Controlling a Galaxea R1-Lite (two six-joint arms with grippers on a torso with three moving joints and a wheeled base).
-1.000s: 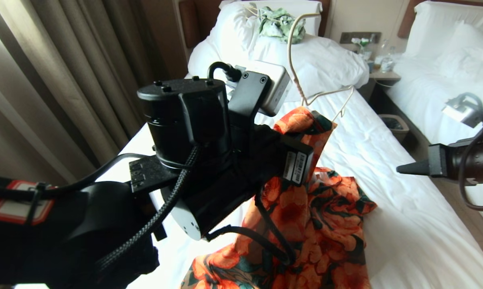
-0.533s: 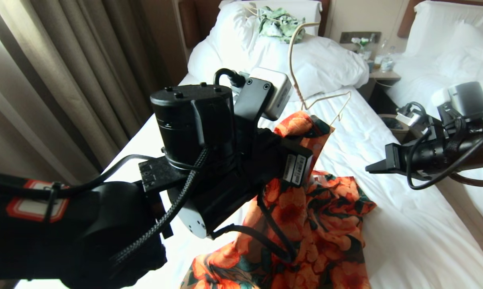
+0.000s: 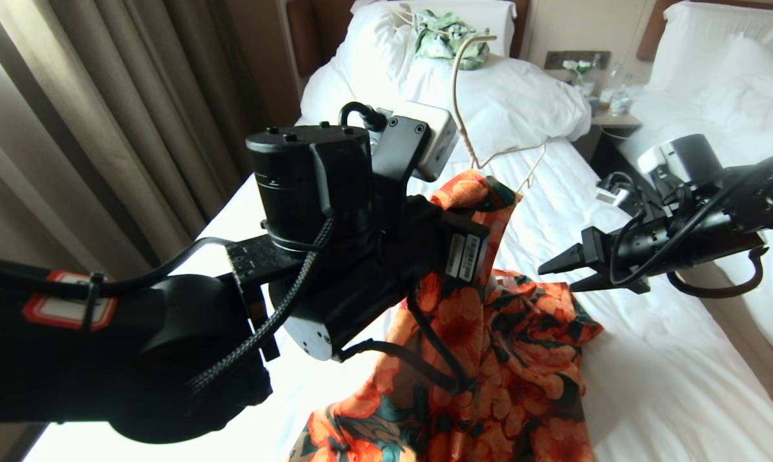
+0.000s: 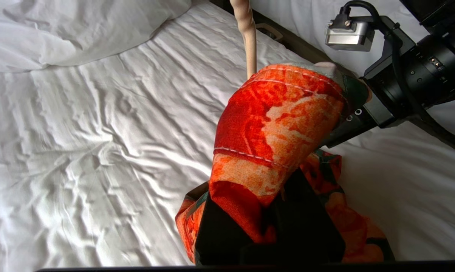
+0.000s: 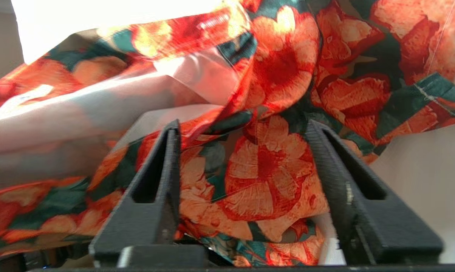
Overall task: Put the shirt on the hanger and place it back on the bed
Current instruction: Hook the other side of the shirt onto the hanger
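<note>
The left gripper (image 4: pixel 273 226) was raised above the bed (image 3: pixel 617 359), its fingers clamped on a bunched fold of the shirt (image 3: pixel 489 346). The hanger (image 3: pixel 489 154), a pale wire type, stood upright out of that fold, its hook uppermost and one shoulder bar exposed. Whether the hanger itself was caught in the fingers could not be determined.

From the grip, the shirt hung down, and its lower part lay crumpled on the white sheet near the middle of the bed.

The right gripper (image 3: pixel 556 274) was positioned just beside the crumpled part of the shirt, on the robot's right. Its jaws stood well apart and held nothing. In the right wrist view the floral cloth (image 5: pixel 265 177) filled the gap between the two fingers (image 5: pixel 152 192); contact with the cloth could not be confirmed.

A smaller green-and-white garment (image 3: pixel 447 38) lay on the pillow (image 3: pixel 373 51) at the head of the bed.
</note>
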